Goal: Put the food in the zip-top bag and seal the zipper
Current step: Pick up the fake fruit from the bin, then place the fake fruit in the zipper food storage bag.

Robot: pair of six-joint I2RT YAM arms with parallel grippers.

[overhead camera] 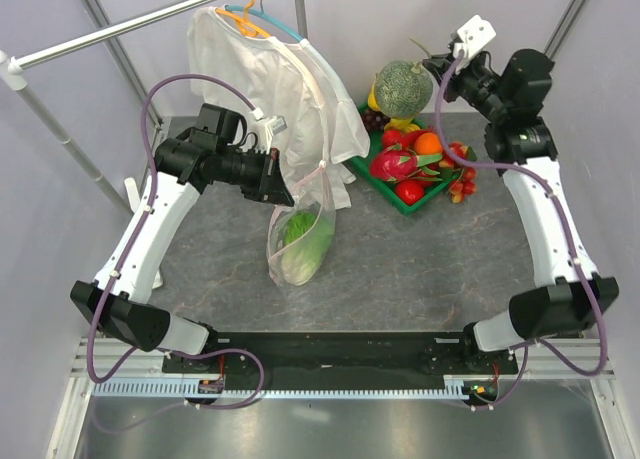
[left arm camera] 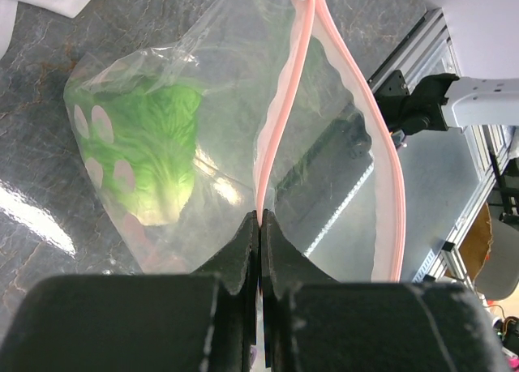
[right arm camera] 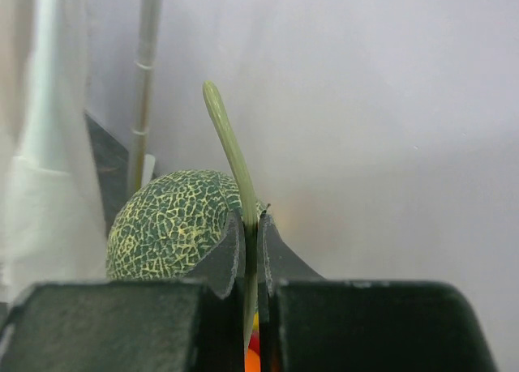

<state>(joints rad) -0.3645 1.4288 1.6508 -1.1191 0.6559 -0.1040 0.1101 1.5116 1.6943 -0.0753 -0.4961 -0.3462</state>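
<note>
The left gripper (left arm camera: 259,220) pinched the zipper (left arm camera: 280,121), the right gripper (right arm camera: 251,220) the melon stem (right arm camera: 228,141). Loading: melon (right arm camera: 166,226) likely needed carrying toward seven o'clock, into the bag (left arm camera: 203,80).

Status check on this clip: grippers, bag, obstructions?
Left gripper shut on zipper, bag mouth open, lettuce inside. Right gripper shut on stem of melon. White shirt hangs close beside bag.

one bag (left arm camera: 227,64), one melon (right arm camera: 170,226), one lettuce (left arm camera: 162,153)
</note>
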